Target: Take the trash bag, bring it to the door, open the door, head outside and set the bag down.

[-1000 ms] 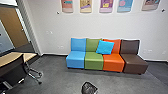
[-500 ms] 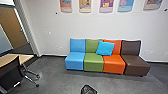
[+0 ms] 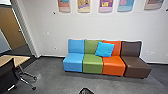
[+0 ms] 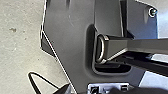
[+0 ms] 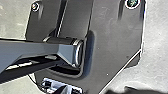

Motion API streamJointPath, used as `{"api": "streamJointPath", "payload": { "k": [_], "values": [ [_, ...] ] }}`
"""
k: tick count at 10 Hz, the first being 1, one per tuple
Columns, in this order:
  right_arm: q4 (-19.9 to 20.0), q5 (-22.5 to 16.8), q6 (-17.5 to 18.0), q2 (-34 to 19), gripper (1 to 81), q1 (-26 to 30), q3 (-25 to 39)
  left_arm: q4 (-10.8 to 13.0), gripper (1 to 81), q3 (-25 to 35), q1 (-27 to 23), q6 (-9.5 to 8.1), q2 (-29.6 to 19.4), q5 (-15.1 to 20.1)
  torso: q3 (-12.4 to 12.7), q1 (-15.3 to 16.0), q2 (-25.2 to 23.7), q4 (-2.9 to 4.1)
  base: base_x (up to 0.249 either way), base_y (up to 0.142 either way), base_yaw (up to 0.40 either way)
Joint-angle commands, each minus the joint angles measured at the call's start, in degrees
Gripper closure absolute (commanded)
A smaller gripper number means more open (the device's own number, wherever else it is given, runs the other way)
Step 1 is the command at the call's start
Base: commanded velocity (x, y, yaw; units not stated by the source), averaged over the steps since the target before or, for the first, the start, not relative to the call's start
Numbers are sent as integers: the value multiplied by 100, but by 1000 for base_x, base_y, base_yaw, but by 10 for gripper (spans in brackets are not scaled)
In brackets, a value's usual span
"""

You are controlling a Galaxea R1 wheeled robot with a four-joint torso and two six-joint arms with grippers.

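Note:
At the bottom edge of the head view, the top of a black, crinkled bag [image 3: 85,91] rises from the grey carpet, cut off by the picture's edge. A brown wooden door [image 3: 11,30] stands beyond the opening at the far left. In the left wrist view a thin black loop [image 4: 30,76] lies against a pale surface; I cannot tell what it belongs to. A dark shape [image 5: 140,91] near the right wrist view's edge is also unclear. How my grippers stand cannot be made out.
Four joined seats, blue [image 3: 73,62], green, orange and brown, line the wall, with a bright blue cushion [image 3: 104,49] on them. A desk [image 3: 21,60] and a dark wheeled chair [image 3: 8,75] are at left. Posters hang above.
The head camera has moved: the seats show slightly larger and lower, the desk and chair have slid further left, and less of the black bag is visible at the bottom.

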Motion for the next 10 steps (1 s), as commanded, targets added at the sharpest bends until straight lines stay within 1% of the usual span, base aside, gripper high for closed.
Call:
{"api": "streamJointPath", "payload": {
  "k": [1, 3, 10],
  "values": [
    [27, -331, 4, -58, 10, 176, 28, -4, 10, 8, -155, 33, -24, 384, 0, 0, 0, 0, 149, -64, 0],
    [27, -331, 4, -58, 10, 185, 19, -4, 10, 8, -139, 33, -24, 384, 0, 0, 0, 0, 149, -64, 0],
    [27, -340, -5, -50, 10, 193, 28, -13, 10, 0, -138, 33, -41, 384, 2, -2, 0, 0, 155, 0, 0]
  ]
}}
